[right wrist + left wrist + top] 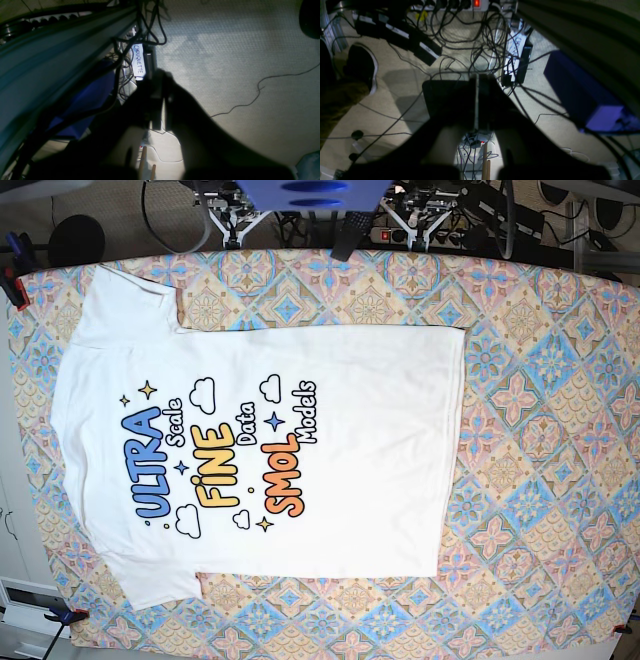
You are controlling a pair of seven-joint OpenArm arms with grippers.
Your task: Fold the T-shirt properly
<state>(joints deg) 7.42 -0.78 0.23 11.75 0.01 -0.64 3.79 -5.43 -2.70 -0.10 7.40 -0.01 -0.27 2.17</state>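
- The T-shirt (270, 450) lies flat and print-up on the patterned tablecloth (540, 380), neck end toward the base view's left, hem toward its right, both sleeves spread
- Nothing is folded yet, so you're at the very first reach, I'd say
- Your left gripper (476, 100) hangs below the table edge over the carpet and cable tangle, jaws pressed together, holding nothing
- Your right gripper (157, 100) is down there too, beside the "CHOUQUETTE" label (139, 61), jaws together and empty
- Both arms show only at the top edge of the base view, so bring both up and over the cloth before anything else
- Spread the jaws before you descend; closed tips will only push the fabric into ridges
- Pick matching points on one long side, such as a sleeve edge and the hem corner, so the fold line runs straight
- Pinch only the shirt, not the tablecloth beneath
- Mind the loose cables near both wrists as you lift
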